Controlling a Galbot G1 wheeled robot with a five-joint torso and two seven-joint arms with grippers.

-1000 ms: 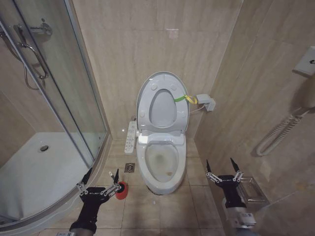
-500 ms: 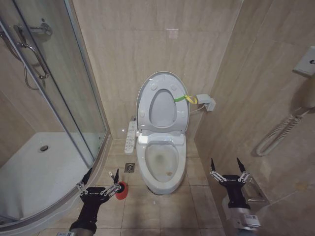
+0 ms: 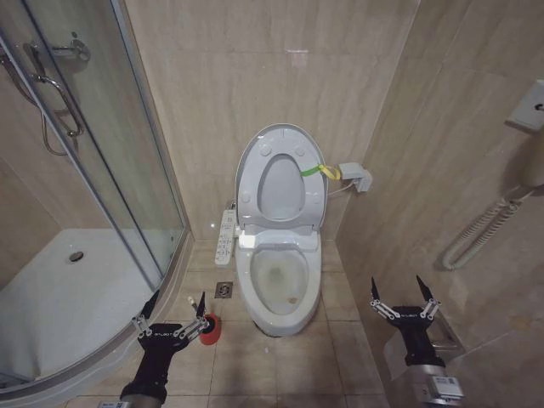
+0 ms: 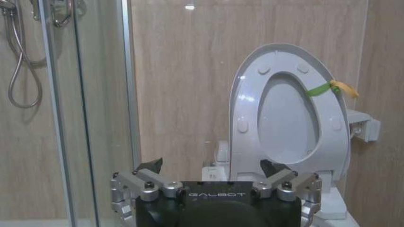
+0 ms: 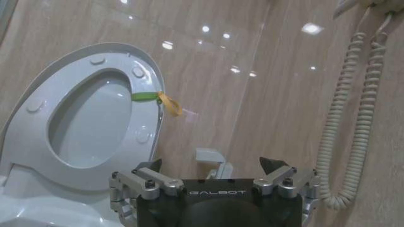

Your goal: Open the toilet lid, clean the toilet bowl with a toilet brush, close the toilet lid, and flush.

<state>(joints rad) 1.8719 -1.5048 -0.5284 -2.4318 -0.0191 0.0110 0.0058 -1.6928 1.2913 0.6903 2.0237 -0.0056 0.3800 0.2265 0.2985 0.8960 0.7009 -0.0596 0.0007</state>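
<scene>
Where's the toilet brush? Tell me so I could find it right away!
Start at the white toilet bowl in the middle of the room. On the floor tiles to its left, between the bowl and the curved shower tray, sits the toilet brush by the left gripper. Its round holder is the one bright red thing here.
</scene>
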